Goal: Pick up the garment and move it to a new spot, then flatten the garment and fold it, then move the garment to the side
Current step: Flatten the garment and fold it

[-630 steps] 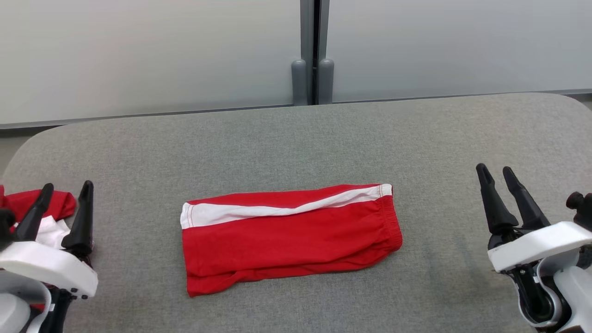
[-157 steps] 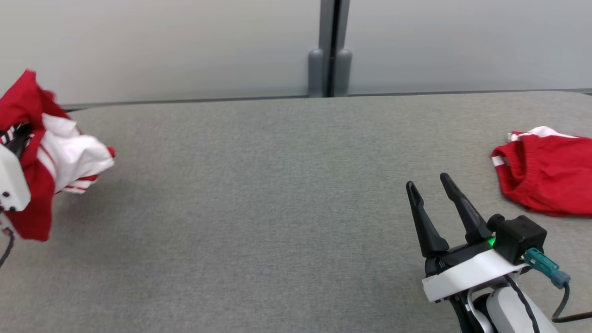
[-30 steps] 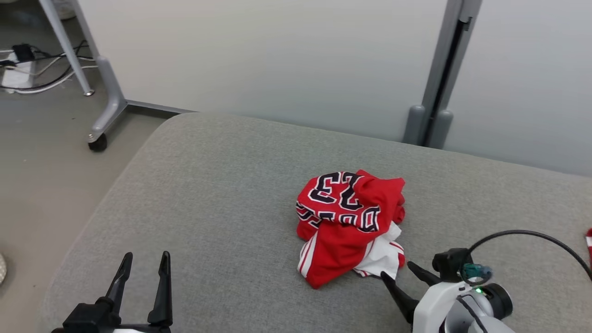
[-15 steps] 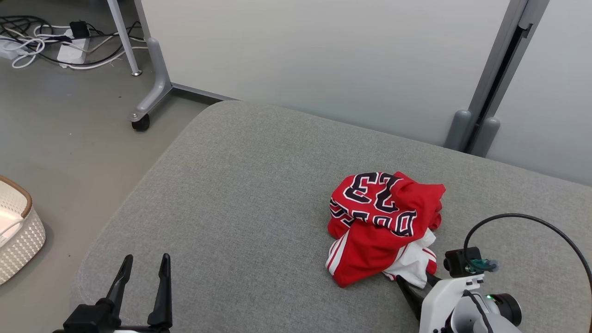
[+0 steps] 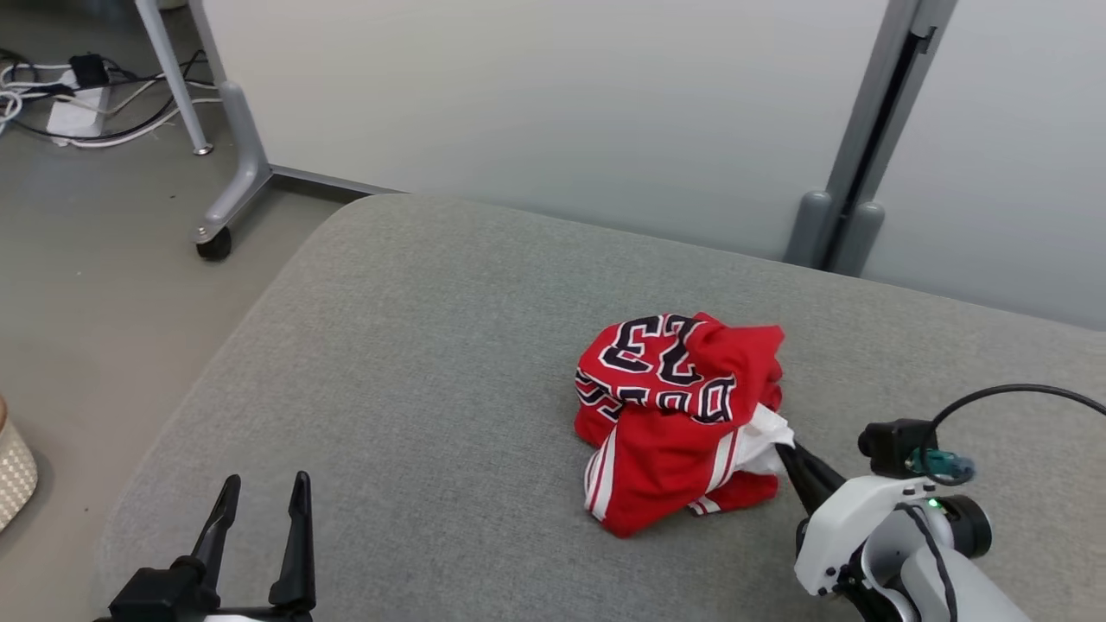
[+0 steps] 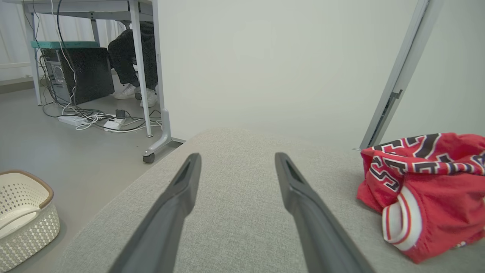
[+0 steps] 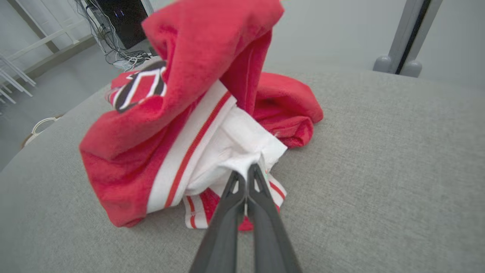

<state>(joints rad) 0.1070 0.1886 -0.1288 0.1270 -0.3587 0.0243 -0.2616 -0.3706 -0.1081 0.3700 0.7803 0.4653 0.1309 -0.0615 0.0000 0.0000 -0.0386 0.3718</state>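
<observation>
basket [image 5: 12,471]: white woven one on the floor out at 9 o'clock in the head view. It's off the pad, so nothing to worry about.
left gripper [image 5: 266,478]: down at 7 o'clock, fingers spread wide with nothing between them. I'd leave it parked until the shirt is up, then bring it in for a second corner.
grey pad [image 5: 415,345]: there's loads of bare room from the bundle's 9 o'clock round to 11, and that looks like the natural drop zone to me.
garment [image 5: 674,415]: the red jersey is scrunched in a heap a bit toward 4 o'clock of the head view's centre, resting on the pad. The black number faces up at its 12 o'clock, and the white sleeve pokes out at its 4 o'clock.
right gripper [image 5: 785,449]: comes in from 4 o'clock with its fingers pressed together on a small fold of that white sleeve. The right wrist view shows only a thin bite of cloth, so my guess is it could slip. Lift slowly and straight up until the heap hangs free before swinging across. If the pinch creeps, set it down and grab deeper.
</observation>
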